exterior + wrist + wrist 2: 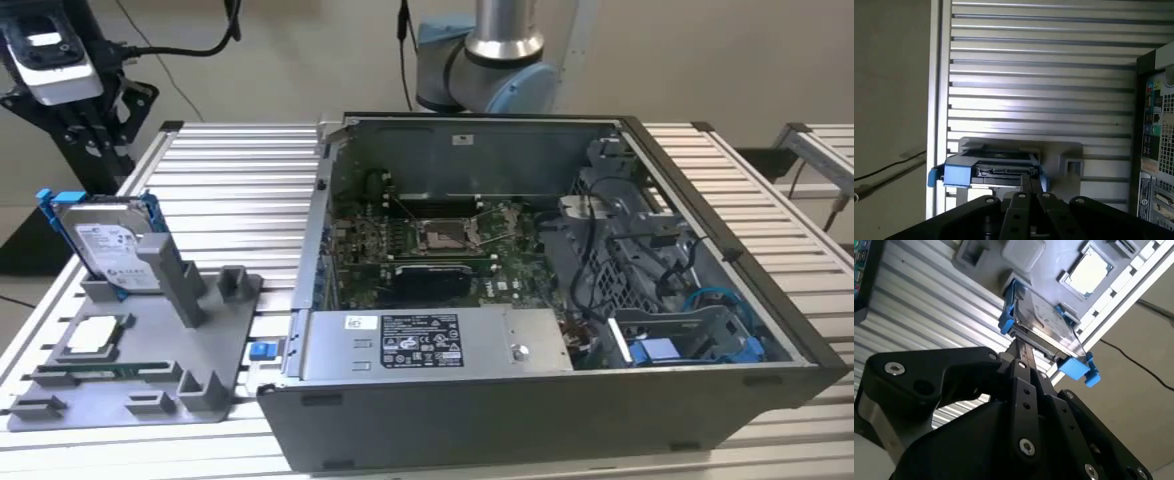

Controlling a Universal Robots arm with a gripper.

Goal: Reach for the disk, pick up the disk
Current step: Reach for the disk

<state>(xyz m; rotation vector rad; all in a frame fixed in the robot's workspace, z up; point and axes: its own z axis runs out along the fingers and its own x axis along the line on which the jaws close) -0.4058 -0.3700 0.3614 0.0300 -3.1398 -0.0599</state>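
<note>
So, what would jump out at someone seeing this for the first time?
The big open computer case in the middle of the slatted table catches the eye first, its circuit boards and cables exposed. At the exterior view's left, the disk with blue rails stands upright in a grey holder. In the second wrist view, the robot's black hand points at the disk's edge from close by.

A ribbed metal table (227, 170) is standing on a plain beige floor (889, 75), where a black cable (889, 167) is lying. Soft light is reflecting off the table's slats.
</note>
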